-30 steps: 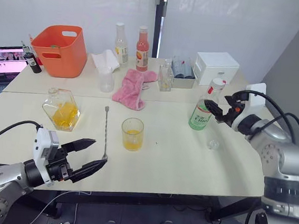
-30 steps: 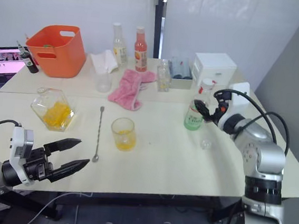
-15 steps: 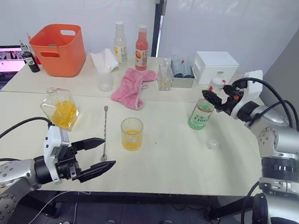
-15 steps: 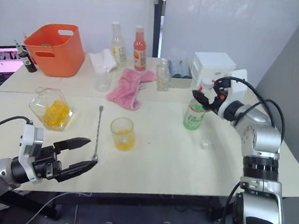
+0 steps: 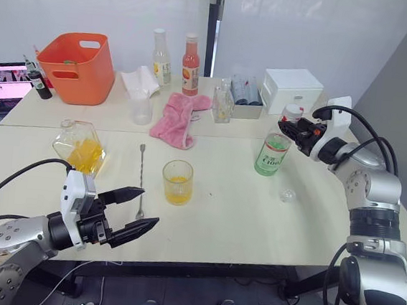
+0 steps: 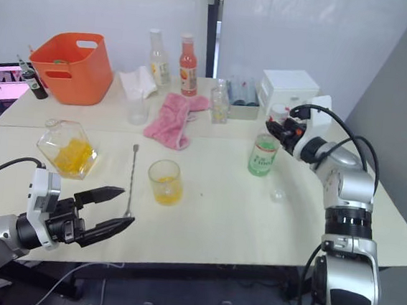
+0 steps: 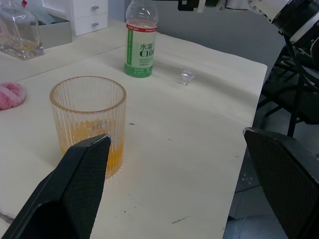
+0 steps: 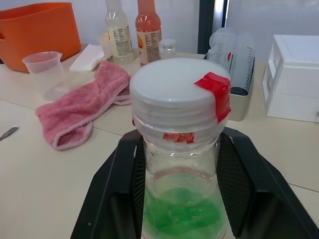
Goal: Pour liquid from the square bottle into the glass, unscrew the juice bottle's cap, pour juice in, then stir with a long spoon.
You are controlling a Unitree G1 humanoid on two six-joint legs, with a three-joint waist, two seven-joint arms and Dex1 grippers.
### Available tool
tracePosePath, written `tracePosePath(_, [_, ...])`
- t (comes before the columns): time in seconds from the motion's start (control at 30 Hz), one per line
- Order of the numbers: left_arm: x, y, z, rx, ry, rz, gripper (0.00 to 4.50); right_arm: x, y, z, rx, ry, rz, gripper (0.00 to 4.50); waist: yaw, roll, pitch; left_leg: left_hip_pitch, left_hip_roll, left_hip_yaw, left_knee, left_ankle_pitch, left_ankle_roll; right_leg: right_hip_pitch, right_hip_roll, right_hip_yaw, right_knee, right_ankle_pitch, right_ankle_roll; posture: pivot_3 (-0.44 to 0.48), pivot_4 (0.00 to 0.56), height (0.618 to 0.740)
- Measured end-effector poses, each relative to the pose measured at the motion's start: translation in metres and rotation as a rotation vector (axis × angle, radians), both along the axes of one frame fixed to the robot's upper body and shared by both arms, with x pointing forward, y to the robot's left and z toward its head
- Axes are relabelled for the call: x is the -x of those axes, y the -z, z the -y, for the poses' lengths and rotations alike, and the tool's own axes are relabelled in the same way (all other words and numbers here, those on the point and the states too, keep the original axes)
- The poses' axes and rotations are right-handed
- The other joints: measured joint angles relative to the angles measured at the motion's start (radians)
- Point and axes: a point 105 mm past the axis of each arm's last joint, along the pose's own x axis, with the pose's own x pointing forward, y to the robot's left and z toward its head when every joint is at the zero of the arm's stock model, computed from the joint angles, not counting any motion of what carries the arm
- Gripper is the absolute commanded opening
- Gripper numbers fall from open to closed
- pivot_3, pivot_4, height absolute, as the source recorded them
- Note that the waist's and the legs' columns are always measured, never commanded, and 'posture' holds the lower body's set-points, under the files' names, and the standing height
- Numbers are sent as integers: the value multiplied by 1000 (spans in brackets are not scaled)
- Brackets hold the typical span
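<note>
Left eye view: cream table point(image 5: 226, 219); white wall point(image 5: 95, 5).

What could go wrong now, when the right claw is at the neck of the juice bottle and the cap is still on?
1. The right claw straddles the juice bottle high, just under the cap; a sideways pull may tip it.
2. Twisted with one claw alone, the bottle might spin instead of the cap.
3. The left claw is open near the long spoon and glass; a careless reach might knock them.

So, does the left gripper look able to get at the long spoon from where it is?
Probably yes. The left gripper is open, above the long spoon, with its fingertips reaching over it; the glass stands off to one side.
</note>
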Motion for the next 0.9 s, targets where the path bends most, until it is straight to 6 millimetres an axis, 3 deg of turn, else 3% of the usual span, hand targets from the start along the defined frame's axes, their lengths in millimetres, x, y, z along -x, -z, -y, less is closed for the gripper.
tracePosePath(0.23, [-1, -4, 0, -14, 8, 13, 4500, 2, -2, -1, -7, -13, 5, 1474, 0, 2, 1, 0, 0, 0, 0, 0, 0, -1, 0, 0, 0, 0, 0, 0, 150, 739])
tracePosePath(0.37, [-4, -7, -1, -19, 8, 30, 4500, 12, -13, -9, -12, -60, 39, 1474, 0, 5, 3, -1, 0, 0, 0, 0, 0, -2, 0, 0, 0, 0, 0, 0, 150, 739])
tracePosePath(0.6, [-11, -7, -9, -32, -6, 37, 4500, 60, -41, -42, 9, -250, 107, 1474, 3, 5, 3, -2, 0, 0, 0, 0, 1, -2, 0, 0, 0, 0, 0, 0, 150, 739])
tracePosePath(0.67, [-13, -9, -11, -38, 5, 44, 4500, 83, -47, -61, 23, -347, 113, 1474, 2, 5, 3, -2, 0, 0, 0, 0, 1, -2, 0, 0, 0, 0, 1, 0, 150, 739])
tracePosePath(0.8, [-16, -10, -14, -40, 17, 43, 4500, 114, -48, -90, 24, -488, 102, 1474, 3, 5, 3, -2, 1, 0, 0, -1, 1, -2, 1, 0, 0, -1, 1, 0, 150, 739])
tracePosePath(0.9, [-17, -9, -16, -41, 29, 36, 4500, 137, -36, -114, 30, -594, 73, 1474, 3, 5, 3, -2, 1, 0, 0, -1, 1, -2, 1, 0, 0, -1, 1, 0, 150, 739])
